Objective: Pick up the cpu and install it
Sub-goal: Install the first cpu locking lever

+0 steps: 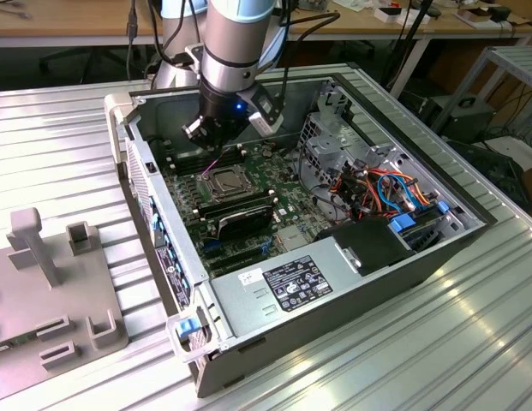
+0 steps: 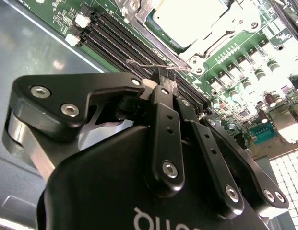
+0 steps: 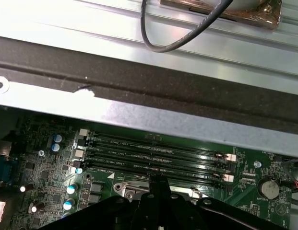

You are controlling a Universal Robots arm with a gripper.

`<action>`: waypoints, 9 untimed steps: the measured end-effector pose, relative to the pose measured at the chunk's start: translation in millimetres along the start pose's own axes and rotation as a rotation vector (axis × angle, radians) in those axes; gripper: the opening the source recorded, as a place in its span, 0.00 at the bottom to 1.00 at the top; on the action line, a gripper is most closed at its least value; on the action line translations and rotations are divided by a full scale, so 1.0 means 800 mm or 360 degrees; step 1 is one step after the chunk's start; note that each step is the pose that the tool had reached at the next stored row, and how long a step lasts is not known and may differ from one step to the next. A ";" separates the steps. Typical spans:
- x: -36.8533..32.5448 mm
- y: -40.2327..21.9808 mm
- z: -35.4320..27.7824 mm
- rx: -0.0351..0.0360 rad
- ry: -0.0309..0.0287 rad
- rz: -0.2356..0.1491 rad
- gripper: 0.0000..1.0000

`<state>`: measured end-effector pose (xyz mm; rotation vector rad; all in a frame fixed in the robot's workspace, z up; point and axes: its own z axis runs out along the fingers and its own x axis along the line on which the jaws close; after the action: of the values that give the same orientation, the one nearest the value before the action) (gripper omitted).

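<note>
While the cpu (image 2: 189,19) sits in its socket (image 2: 206,48), the hand (image 2: 165,79) hovers nearby.

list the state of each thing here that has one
cpu: seated in its socket, metal top facing up
gripper: shut, empty, above the memory slots beside the socket
socket lever: unlatched, sticking out by the gripper tip
computer case: lying on its side, side panel off
memory slots: empty

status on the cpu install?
Not finished, by the look of it: the cpu lies in its socket frame on the motherboard. In hand: nothing; the gripper hangs shut above the memory slots beside the socket. The frame's lever is unlatched.
</note>
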<state>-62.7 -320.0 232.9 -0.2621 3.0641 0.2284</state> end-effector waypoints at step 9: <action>-0.0009 0.0004 0.0016 0.0000 -0.00001 0.0000 0.11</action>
<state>-62.0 -319.4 231.7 -0.2621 3.0640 0.2287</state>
